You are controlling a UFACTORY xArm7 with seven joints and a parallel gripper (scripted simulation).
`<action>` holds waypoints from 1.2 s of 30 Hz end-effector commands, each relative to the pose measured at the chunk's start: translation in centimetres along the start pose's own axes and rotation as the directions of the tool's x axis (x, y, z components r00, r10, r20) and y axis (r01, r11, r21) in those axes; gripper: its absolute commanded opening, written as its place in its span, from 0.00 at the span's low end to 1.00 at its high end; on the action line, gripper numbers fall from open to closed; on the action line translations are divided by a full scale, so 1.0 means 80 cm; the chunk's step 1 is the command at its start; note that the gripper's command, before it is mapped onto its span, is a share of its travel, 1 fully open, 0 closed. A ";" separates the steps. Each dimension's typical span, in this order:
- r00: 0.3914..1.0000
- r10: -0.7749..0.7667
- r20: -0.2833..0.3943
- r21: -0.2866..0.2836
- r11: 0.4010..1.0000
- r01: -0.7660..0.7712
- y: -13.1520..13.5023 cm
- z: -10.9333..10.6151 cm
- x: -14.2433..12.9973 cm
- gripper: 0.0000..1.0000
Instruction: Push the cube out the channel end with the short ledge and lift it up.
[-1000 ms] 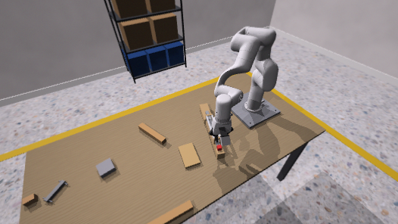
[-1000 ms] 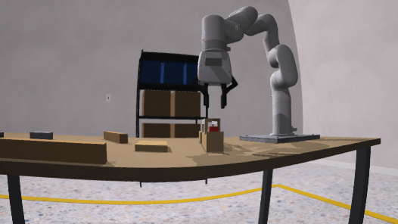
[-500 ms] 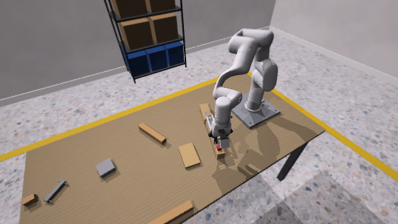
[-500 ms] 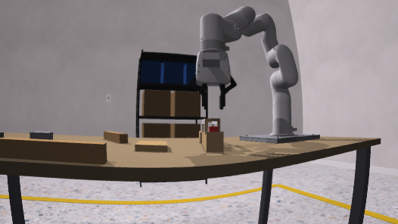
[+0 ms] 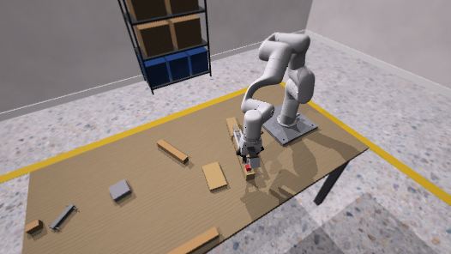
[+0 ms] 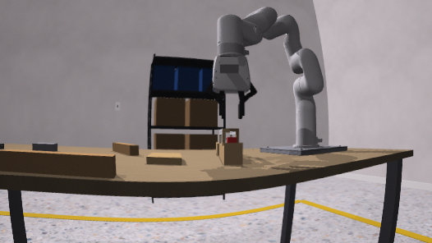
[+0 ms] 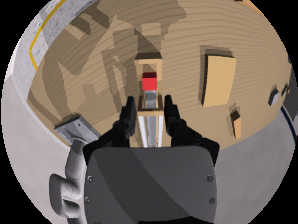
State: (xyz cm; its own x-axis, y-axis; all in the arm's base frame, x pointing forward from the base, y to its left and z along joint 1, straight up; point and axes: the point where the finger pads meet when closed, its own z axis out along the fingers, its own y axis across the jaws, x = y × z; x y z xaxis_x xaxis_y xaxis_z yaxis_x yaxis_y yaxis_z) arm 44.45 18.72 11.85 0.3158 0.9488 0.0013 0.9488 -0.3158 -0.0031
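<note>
From above, the arm bends down over the wooden table (image 5: pixel 129 167) and the gripper (image 5: pixel 250 160) points straight down above the near end of the channel (image 5: pixel 238 142). The red cube (image 5: pixel 248 167) peeks out just below the fingers, sitting at that near end of the channel. Off to the gripper's side lie a flat wooden board (image 5: pixel 214 175) and, further away, a wooden bar (image 5: pixel 172 151); a grey block (image 5: pixel 119 190) is well apart.

From the side, the gripper (image 6: pixel 232 107) hangs well above the table (image 6: pixel 197 170), fingers (image 6: pixel 241 103) parted about halfway and nothing between them. Directly below it the cube (image 6: pixel 232 139) rests low at the channel's (image 6: pixel 230 152) end, apart from the fingertips. The board (image 6: pixel 164 158) and bar (image 6: pixel 126 148) sit off to one side of the gripper.

Through the wrist camera, the two dark fingers frame the channel (image 7: pixel 150 123), which runs away beneath them. The cube (image 7: pixel 150 83) sits ahead of the fingertips, in line with the gap, untouched. The board (image 7: pixel 220 80) lies to the side.
</note>
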 end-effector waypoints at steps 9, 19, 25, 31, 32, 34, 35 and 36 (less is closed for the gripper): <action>1.000 0.000 -0.002 -0.002 1.000 0.000 0.002 0.052 0.003 0.43; 1.000 0.000 -0.002 -0.002 1.000 0.000 0.002 0.063 0.003 0.43; 1.000 0.000 -0.002 -0.002 1.000 0.000 0.002 0.077 0.003 0.43; 1.000 0.000 -0.002 -0.002 1.000 0.000 0.002 0.086 0.003 0.43; 1.000 0.000 -0.002 -0.002 1.000 0.000 0.002 0.086 0.003 0.43; 1.000 0.000 -0.002 -0.002 1.000 0.000 0.002 0.086 0.003 0.43; 1.000 0.000 -0.002 -0.002 1.000 0.000 0.002 0.086 0.003 0.43; 1.000 0.000 -0.002 -0.002 1.000 0.000 0.002 0.086 0.003 0.43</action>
State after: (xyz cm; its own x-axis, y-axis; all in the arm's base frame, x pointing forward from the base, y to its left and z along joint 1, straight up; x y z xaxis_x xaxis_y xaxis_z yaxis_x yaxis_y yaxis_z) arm 44.53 18.82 4.87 0.3154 0.9490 0.0013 0.9490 -0.3154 -0.0042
